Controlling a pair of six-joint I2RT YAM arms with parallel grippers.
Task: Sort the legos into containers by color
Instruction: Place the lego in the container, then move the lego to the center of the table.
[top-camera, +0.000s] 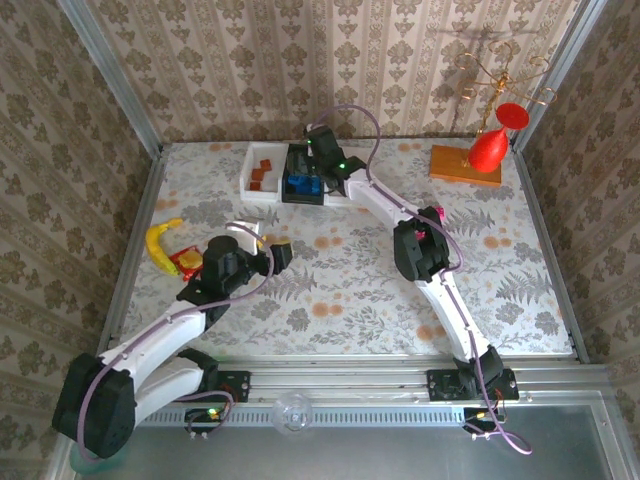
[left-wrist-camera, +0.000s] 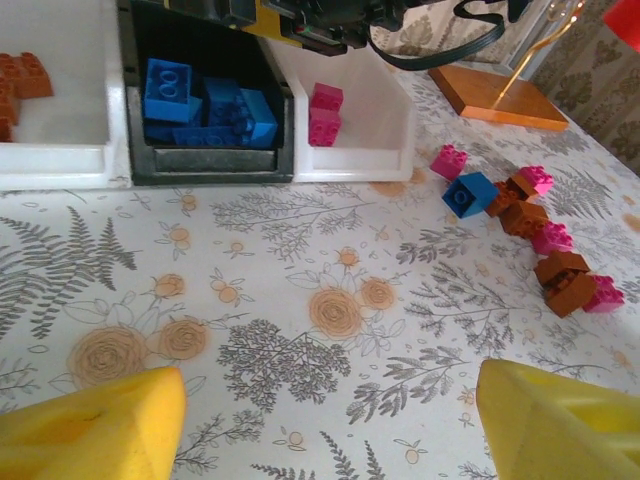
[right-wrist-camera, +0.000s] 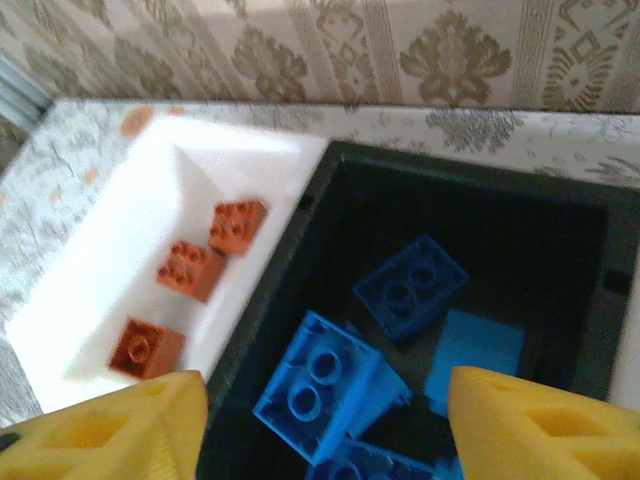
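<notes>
Three joined containers stand at the back: a white bin (left-wrist-camera: 60, 160) with orange-brown legos (right-wrist-camera: 190, 270), a black bin (left-wrist-camera: 205, 165) with blue legos (left-wrist-camera: 200, 105), and a white bin (left-wrist-camera: 385, 130) with two magenta legos (left-wrist-camera: 325, 112). My right gripper (right-wrist-camera: 325, 430) hovers open over the black bin (top-camera: 303, 185), with a blue brick (right-wrist-camera: 325, 385) lying just below its fingers. A loose cluster of magenta, blue and orange-brown legos (left-wrist-camera: 525, 215) lies on the table right of the bins. The left gripper (left-wrist-camera: 330, 420) is open above bare tablecloth, well short of the bins, holding nothing.
A yellow banana-shaped toy (top-camera: 160, 240) with a red piece beside it lies at the left, close to my left arm. The flat orange base (top-camera: 466, 165) with a red bulb stands at the back right. Patterned walls close in the table on three sides.
</notes>
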